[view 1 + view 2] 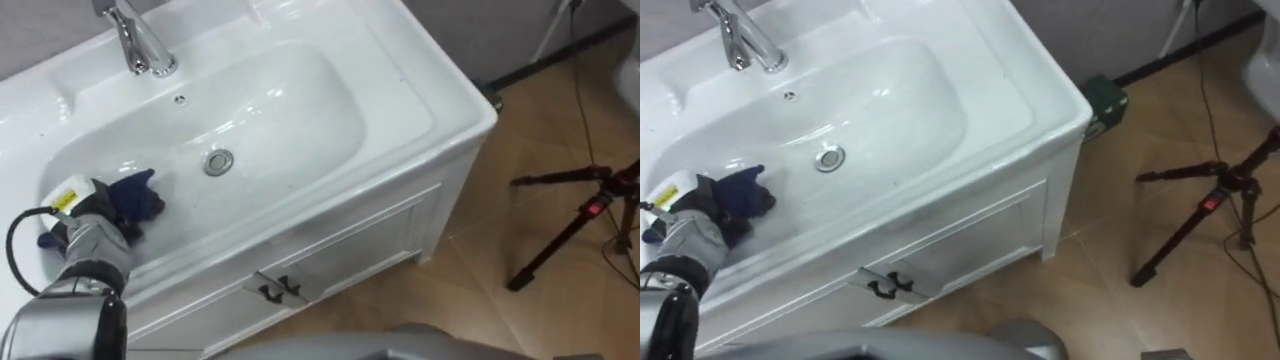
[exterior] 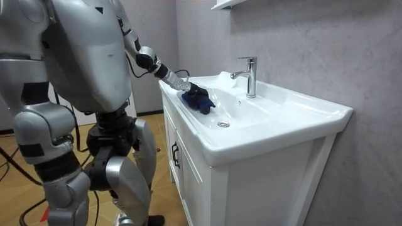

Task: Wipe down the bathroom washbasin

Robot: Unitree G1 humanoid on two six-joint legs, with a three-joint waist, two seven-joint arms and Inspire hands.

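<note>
A white basin [image 1: 290,110] is set in a white vanity, with a chrome faucet [image 1: 140,40] at its back and a round drain [image 1: 219,161] in the bottom. A dark blue cloth [image 1: 142,196] lies against the basin's left inner slope. My left hand [image 1: 92,222] comes in from the lower left and presses on the cloth, its fingers curled into it. In the room view the hand [image 2: 192,92] and the cloth [image 2: 205,104] sit at the basin's far end, and I stand at the vanity's front.
The vanity's doors carry dark handles [image 1: 278,290] below the basin's front rim. A black tripod [image 1: 580,215] stands on the wooden floor to the right. A small green box [image 1: 1103,103] sits by the vanity's right corner.
</note>
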